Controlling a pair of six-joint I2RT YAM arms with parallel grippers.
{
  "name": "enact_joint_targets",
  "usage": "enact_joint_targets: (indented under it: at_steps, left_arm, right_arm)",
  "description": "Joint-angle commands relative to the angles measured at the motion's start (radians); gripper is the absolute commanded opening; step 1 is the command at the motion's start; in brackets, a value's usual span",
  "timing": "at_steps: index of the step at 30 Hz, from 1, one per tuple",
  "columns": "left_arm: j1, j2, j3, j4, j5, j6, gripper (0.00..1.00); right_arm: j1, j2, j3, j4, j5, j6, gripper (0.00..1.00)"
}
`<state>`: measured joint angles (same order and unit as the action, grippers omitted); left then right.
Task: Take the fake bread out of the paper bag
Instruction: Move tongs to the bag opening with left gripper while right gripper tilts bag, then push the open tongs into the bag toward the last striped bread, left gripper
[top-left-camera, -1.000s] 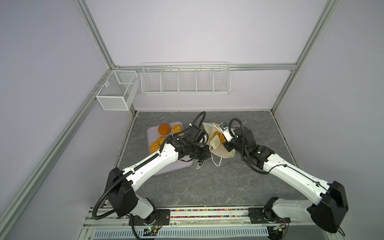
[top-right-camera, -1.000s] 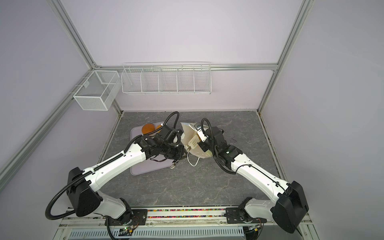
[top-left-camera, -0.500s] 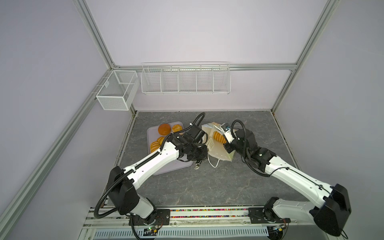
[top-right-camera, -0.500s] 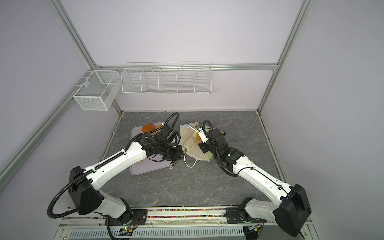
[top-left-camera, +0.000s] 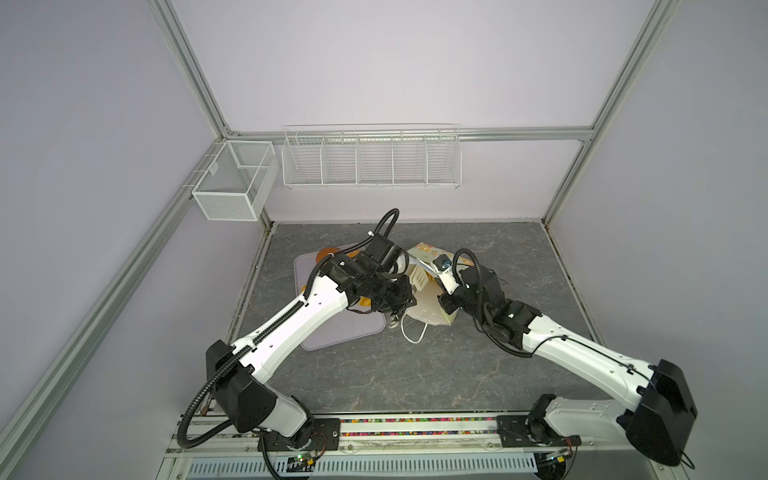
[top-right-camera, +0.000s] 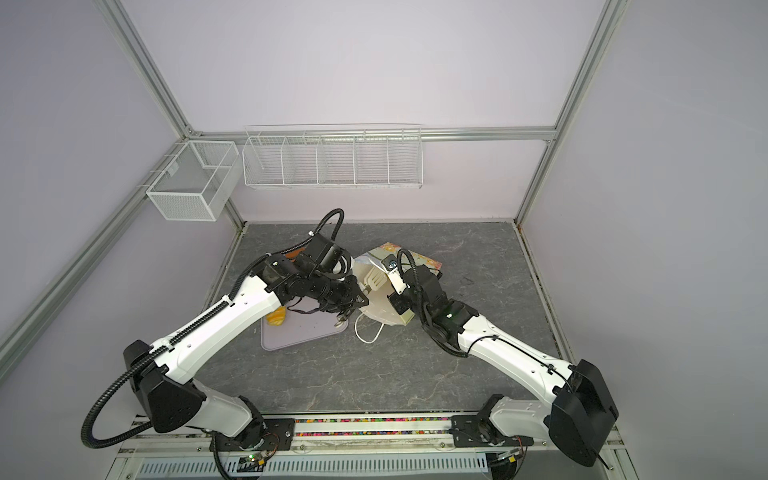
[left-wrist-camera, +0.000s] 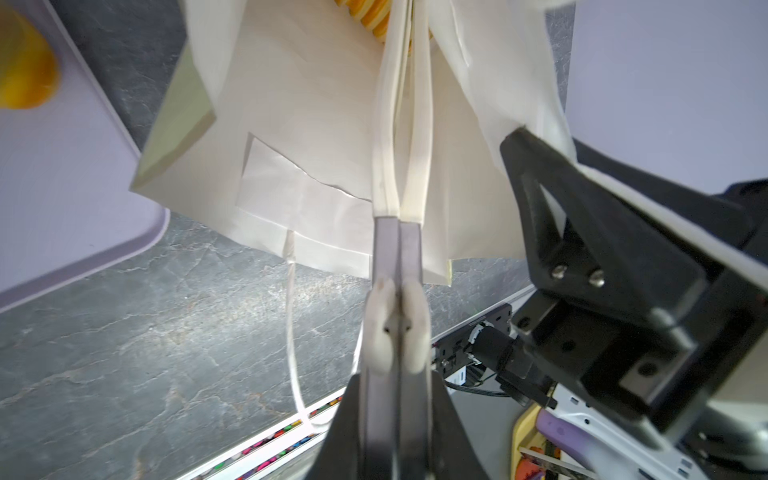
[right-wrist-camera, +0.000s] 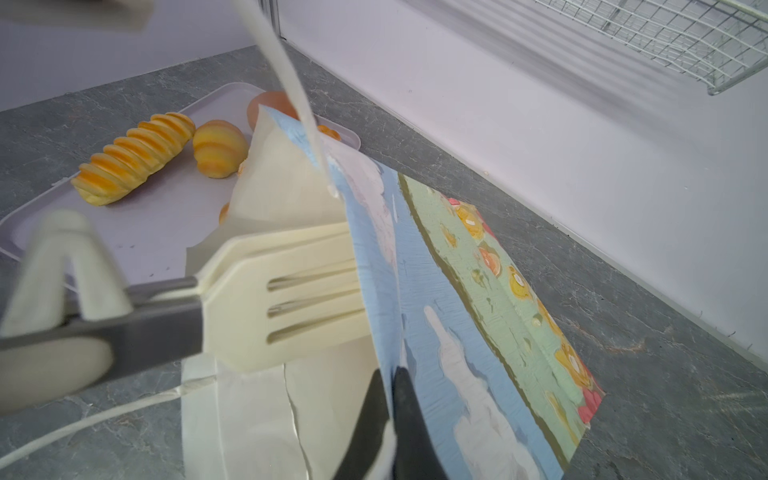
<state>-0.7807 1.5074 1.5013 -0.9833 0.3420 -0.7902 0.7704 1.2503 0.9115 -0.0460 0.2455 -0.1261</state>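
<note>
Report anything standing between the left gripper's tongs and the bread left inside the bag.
Nothing visible does. The right gripper pinches the paper bag by its wall, holding the mouth open. The tongs in the left gripper reach inside toward the ridged bread.

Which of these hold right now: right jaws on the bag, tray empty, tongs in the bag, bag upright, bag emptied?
1. The right gripper has its jaws shut on the bag wall. True.
2. The tray is empty. False: several breads lie on it, among them a ridged loaf.
3. The tongs reach into the bag. True.
4. The bag stands upright. False: it lies on its side, with its mouth held open.
5. The bag is emptied. False: a ridged bread shows inside.
</note>
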Motion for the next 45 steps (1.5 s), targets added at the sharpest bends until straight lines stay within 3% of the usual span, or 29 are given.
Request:
enact_joint_targets:
  at_steps: [1, 5, 14, 25, 32, 40, 45]
  left_arm:
    - [0.0, 0.012, -0.026, 0.15, 0.055, -0.146, 0.08]
    - [0.0, 0.005, -0.126, 0.294, 0.003, -0.252, 0.08]
    - [-0.022, 0.091, -0.155, 0.471, -0.037, -0.363, 0.09]
    - [-0.063, 0.123, -0.31, 0.711, -0.108, -0.411, 0.14]
    - [-0.063, 0.148, -0.338, 0.721, -0.078, -0.411, 0.19]
    - [-0.059, 0.162, -0.331, 0.731, -0.064, -0.396, 0.35]
    - [-0.042, 0.166, -0.333, 0.728, -0.047, -0.375, 0.38]
  right_arm:
    - [0.008, 0.008, -0.009, 0.042, -0.008, 0.019, 0.07]
    - [0.009, -0.001, 0.011, 0.036, 0.009, 0.02, 0.07]
    - [0.007, -0.049, 0.001, 0.023, -0.009, 0.038, 0.07]
    - [0.008, -0.051, 0.043, -0.035, -0.004, 0.098, 0.07]
    - [0.008, -0.047, 0.046, -0.031, 0.008, 0.084, 0.07]
    - [0.008, -0.067, 0.012, 0.002, -0.055, 0.029, 0.07]
    - [0.01, -0.087, -0.006, 0.003, -0.077, -0.007, 0.07]
